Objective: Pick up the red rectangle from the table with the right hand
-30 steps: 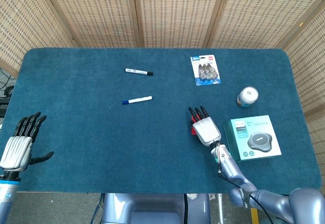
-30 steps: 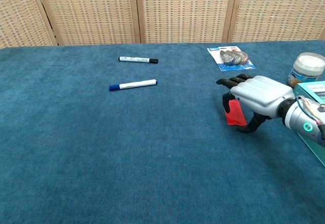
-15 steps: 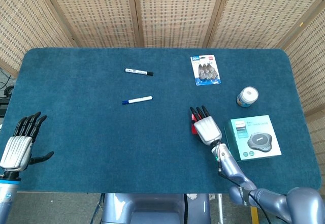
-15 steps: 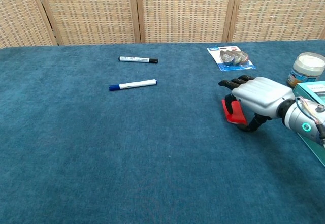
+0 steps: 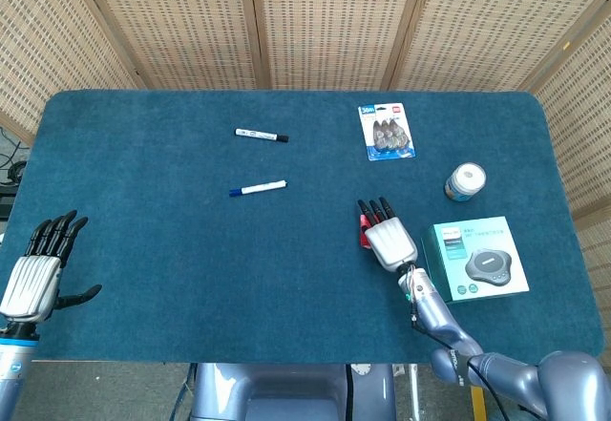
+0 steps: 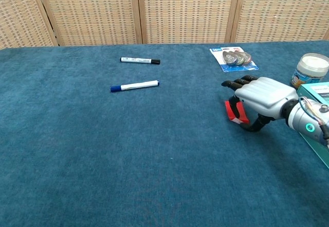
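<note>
The right hand (image 6: 262, 99) holds the red rectangle (image 6: 234, 111) between curled fingers and thumb, still resting on the blue counter (image 6: 154, 155). The left hand (image 5: 38, 268) lies spread wide, holding nothing.

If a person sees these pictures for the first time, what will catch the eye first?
Most striking is the silver right hand at the table's right side, its dark fingers curled over the red rectangle. Next to it lies the teal box, with the white jar behind. Two markers lie far off at the middle left.
</note>
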`<state>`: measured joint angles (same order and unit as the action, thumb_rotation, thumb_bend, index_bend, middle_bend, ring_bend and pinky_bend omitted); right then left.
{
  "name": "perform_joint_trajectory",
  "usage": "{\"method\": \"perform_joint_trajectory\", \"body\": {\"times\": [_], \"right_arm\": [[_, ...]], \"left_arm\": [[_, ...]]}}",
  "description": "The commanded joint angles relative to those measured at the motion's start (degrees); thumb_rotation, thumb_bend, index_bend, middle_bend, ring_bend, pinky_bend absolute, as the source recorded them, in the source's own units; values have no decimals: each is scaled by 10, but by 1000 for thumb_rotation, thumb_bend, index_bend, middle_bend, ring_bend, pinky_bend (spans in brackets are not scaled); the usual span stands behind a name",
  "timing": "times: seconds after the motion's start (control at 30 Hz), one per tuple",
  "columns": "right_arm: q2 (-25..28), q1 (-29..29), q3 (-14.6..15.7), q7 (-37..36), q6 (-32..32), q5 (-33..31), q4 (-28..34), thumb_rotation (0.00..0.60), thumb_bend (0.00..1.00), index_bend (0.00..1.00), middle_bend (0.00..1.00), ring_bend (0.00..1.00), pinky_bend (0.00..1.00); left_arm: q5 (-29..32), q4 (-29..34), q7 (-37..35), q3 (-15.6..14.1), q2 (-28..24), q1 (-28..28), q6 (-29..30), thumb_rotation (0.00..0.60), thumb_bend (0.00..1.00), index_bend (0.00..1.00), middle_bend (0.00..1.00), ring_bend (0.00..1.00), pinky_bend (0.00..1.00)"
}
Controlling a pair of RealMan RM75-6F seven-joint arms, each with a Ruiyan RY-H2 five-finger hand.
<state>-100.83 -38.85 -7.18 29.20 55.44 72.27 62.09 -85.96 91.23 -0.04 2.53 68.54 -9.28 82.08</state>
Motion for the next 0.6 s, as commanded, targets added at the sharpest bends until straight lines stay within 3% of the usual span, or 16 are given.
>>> {"method": "perform_joint_trajectory", "body": {"times": [0.03,0.6], "right_arm": [[-2,-1,0,1,-2,-1,-3,600,459,491,11,0,0],[-7,-4,0,-4,-6,1,-16,600,493,606,41,0,0]], "left_arm": [[0,0,0,0,0,0,0,600,17,0,0,0,0],[0,0,0,0,0,0,0,600,17,0,0,0,0]]}}
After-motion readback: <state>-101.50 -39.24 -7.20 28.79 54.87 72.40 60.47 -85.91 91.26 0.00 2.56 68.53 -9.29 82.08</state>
